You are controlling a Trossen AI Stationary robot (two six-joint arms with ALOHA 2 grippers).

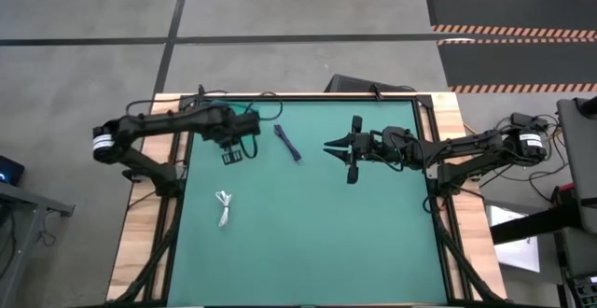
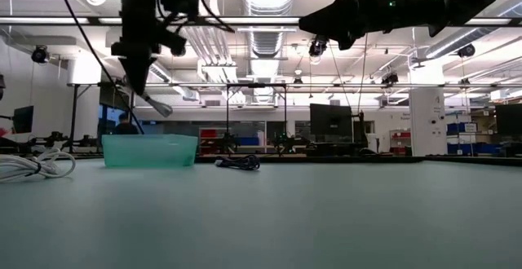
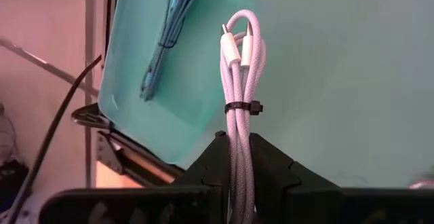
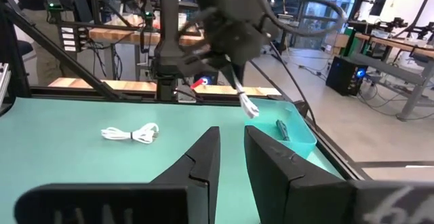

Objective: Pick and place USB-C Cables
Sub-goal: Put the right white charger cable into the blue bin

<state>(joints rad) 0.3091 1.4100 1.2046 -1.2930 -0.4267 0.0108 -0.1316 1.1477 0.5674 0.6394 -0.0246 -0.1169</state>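
Note:
My left gripper (image 1: 233,152) hangs above the table's far-left part, beside the translucent teal tray (image 1: 246,121), and is shut on a white USB-C cable bundle (image 3: 239,81). A dark cable (image 3: 167,44) lies inside the tray. Another dark cable (image 1: 287,143) lies flat on the mat right of the tray. A second white cable (image 1: 224,207) lies flat nearer the table's near edge. My right gripper (image 1: 328,147) hovers over the table's middle, pointing left. It is open by a narrow gap (image 4: 232,130) and holds nothing. My left gripper pinches the white bundle between its two fingers (image 3: 210,156), below the black tie (image 3: 244,107). The bundle runs along the fingers and sticks out past their tips. Its plug end (image 3: 236,47) is free. The fingers point down and the cable (image 2: 155,104) hangs slanting, lifted clear above the tray (image 2: 151,149).
The green mat (image 1: 354,243) lies open across the near and right half. Wooden table edges (image 1: 138,243) flank it, and robot wires run along the far edge. In the low view the loose white cable (image 2: 33,167) and dark cable (image 2: 238,162) lie flat beside the tray.

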